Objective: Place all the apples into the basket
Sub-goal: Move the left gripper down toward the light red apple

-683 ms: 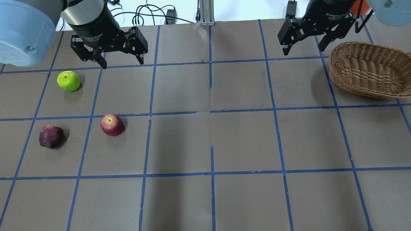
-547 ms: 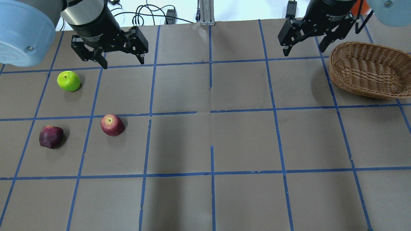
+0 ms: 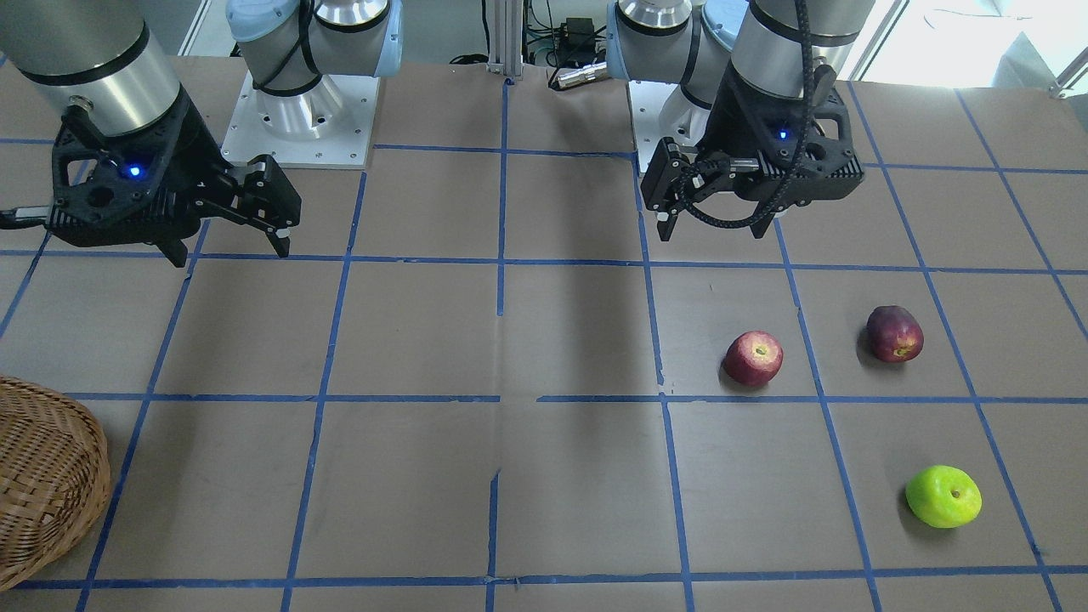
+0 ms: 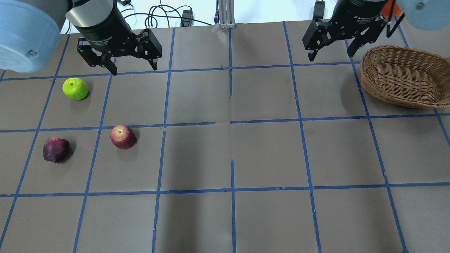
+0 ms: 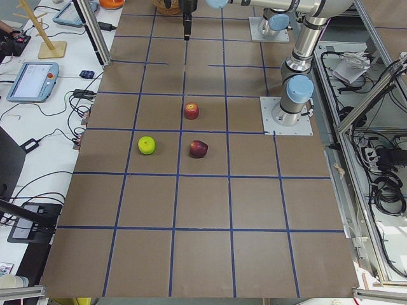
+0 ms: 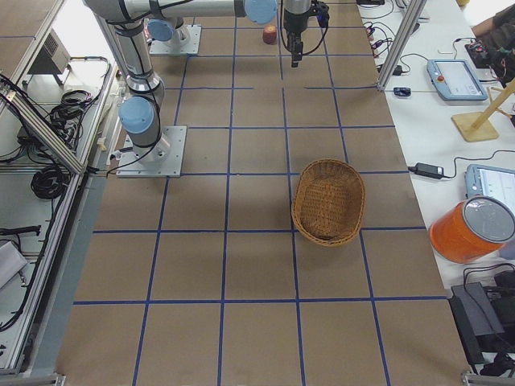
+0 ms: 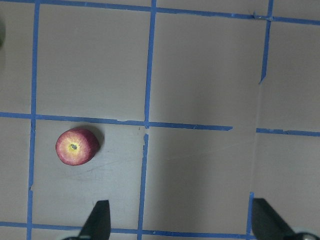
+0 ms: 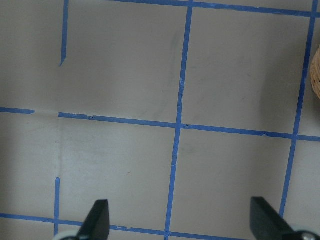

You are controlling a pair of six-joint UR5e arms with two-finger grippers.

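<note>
Three apples lie on the left half of the table in the overhead view: a lime green apple [image 4: 75, 88], a red apple [image 4: 122, 136] and a dark maroon apple [image 4: 56, 150]. The wicker basket [image 4: 393, 88] stands at the far right, with nothing showing in it. My left gripper [image 4: 134, 69] is open and empty, hovering beyond the red apple and right of the green one. Its wrist view shows the red apple [image 7: 77, 146] ahead of its left fingertip [image 7: 98, 220]. My right gripper [image 4: 330, 56] is open and empty, just left of the basket.
Blue tape lines grid the brown table. Cables and an aluminium post [image 4: 225, 14] stand at the far edge. The two robot bases [image 3: 297, 110] sit at my side. Tablets and an orange bucket [image 6: 471, 229] lie beyond the table's far edge.
My right gripper has stayed in place. The left gripper, the apples and the basket have not moved.
</note>
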